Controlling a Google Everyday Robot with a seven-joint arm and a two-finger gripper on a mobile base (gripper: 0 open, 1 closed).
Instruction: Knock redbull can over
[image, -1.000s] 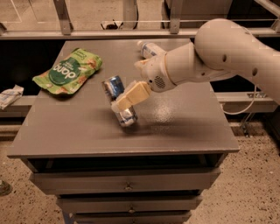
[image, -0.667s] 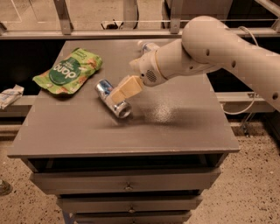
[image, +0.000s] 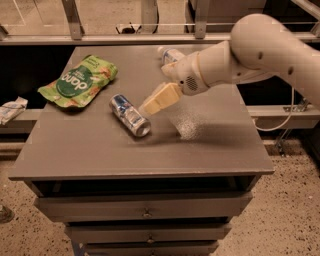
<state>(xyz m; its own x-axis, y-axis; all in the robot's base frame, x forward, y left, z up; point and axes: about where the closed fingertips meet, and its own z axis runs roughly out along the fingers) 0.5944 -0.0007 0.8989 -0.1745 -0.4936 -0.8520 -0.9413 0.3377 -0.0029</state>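
Redbull can (image: 129, 115) lies on its side on the table (image: 100, 155), one silver end facing the front edge. Gripper (image: 146, 106) hangs just right of the can, tip close to its upper side (contact cannot be confirmed). Its beige fingers (image: 162, 96) are spread wide apart with nothing between them. A green bag (image: 77, 82) lies flat behind and left of the can, apart from it. A bottle (image: 171, 54) sits well behind and right of the can, partly hidden by the arm.
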